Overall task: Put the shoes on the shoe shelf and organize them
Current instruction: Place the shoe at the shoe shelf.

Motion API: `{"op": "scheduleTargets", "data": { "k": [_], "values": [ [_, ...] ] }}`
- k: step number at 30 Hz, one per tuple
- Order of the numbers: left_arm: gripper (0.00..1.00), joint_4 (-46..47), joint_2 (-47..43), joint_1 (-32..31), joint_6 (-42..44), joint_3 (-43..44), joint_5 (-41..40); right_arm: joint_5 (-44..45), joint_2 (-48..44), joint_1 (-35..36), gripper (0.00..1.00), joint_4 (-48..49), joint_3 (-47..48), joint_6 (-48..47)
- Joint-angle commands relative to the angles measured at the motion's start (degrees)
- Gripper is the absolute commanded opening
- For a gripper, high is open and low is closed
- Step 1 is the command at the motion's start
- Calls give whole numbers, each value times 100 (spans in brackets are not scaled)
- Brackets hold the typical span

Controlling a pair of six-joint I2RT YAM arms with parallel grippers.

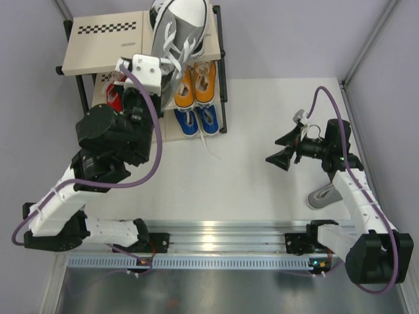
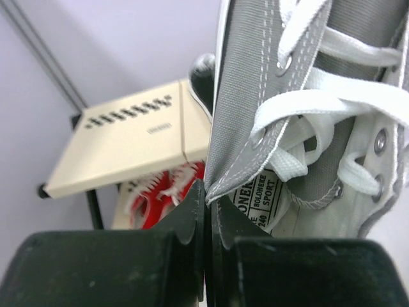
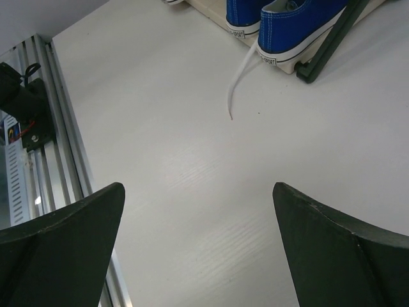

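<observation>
My left gripper (image 2: pixel 211 199) is shut on the collar edge of a grey sneaker (image 1: pixel 180 29) and holds it up over the right part of the shoe shelf (image 1: pixel 105 39); the sneaker also fills the right half of the left wrist view (image 2: pixel 307 109). On lower tiers sit an orange pair (image 1: pixel 195 84), a blue pair (image 1: pixel 196 121) and red shoes (image 1: pixel 114 98), the red ones also in the left wrist view (image 2: pixel 160 198). My right gripper (image 1: pixel 278 149) is open and empty above the table; its wrist view shows the blue pair (image 3: pixel 281 19) with a loose lace. Another grey sneaker (image 1: pixel 323 196) lies by the right arm.
The shelf's top board (image 2: pixel 128 147) bears a checkered strip. An aluminium rail (image 1: pixel 222 245) runs along the near table edge. Grey walls close in at left, back and right.
</observation>
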Motion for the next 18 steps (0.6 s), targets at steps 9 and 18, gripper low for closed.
{"op": "scheduleTargets", "data": {
  "k": [9,18],
  "values": [
    [0,416,1599,999,1419,3052,539,-67,-115,-36,99,-81,307,-203],
    [0,-708,2206,4618,-1194,3241,2528,-163,-150,-36,99,-133,281,-176]
  ]
}}
